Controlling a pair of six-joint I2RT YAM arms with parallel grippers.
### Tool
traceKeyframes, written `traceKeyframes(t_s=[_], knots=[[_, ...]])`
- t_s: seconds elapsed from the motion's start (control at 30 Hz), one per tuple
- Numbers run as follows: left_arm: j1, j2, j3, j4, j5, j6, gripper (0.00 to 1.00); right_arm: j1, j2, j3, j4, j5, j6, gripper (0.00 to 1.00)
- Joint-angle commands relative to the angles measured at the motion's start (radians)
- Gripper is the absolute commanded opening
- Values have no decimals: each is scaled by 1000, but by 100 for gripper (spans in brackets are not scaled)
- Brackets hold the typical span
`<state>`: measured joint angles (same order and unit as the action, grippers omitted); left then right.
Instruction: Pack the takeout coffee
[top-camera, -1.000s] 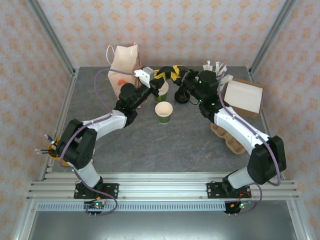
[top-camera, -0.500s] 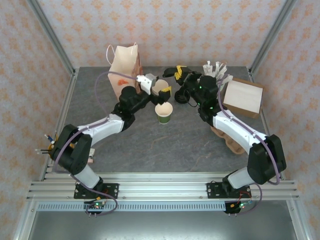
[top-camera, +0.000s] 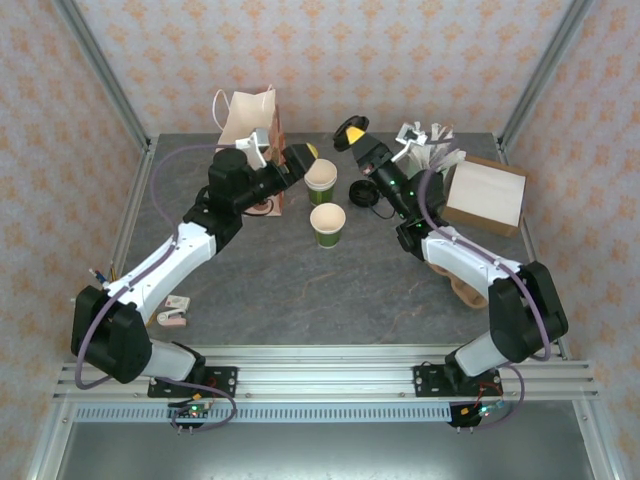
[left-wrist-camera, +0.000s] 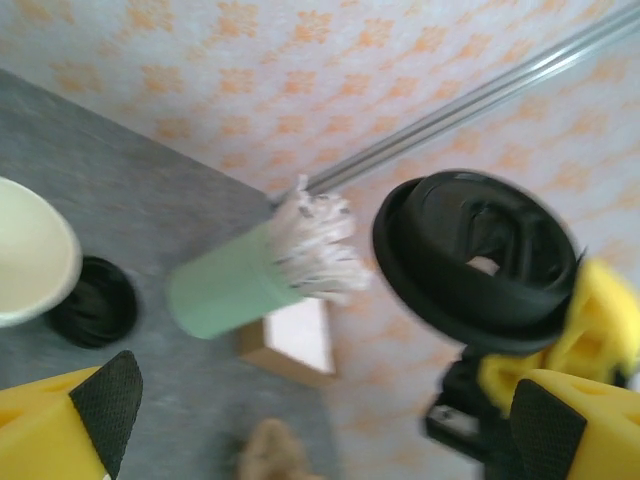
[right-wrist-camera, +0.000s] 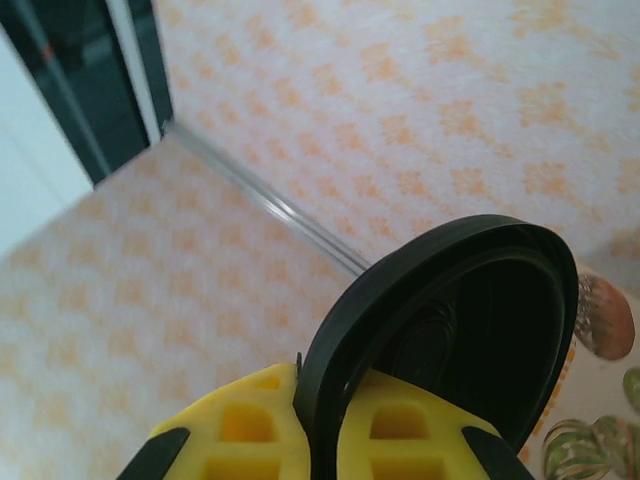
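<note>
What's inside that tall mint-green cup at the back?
White-wrapped sticks, bunched together and poking out of the mint-green cup. The cup's wall hides their lower ends and anything else at the bottom.

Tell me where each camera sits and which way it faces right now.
Top external: above and behind the bases, looking down on the table; both arms, left claw open.
Left wrist: faces across toward the far-right corner, at the mint-green cup and the black lid the right claw pinches; own finger pads at bottom corners.
Right wrist: tilted up at the wall; own yellow fingers grip that lid.
Shared: both wrist views see the held lid.
</note>
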<state>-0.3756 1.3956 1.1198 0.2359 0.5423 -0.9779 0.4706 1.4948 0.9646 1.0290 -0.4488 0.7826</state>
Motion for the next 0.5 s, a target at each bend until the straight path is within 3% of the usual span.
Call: traceKeyframes(t_s=[0.0,0.13,0.23,0.47], knots=[[33,-19,46,54,108,-322,99,5,-51,2,120,-145,-376,0],[43,18,216,-184,232,-305,93,42,-113,-25,102,-196,-666,0],[43,37,304,-258,307,-301,89,58,-151,-15,44,-249,-816,0],[41,83,454,-391,419,-254,69,68,-177,5,22,-312,-909,0]])
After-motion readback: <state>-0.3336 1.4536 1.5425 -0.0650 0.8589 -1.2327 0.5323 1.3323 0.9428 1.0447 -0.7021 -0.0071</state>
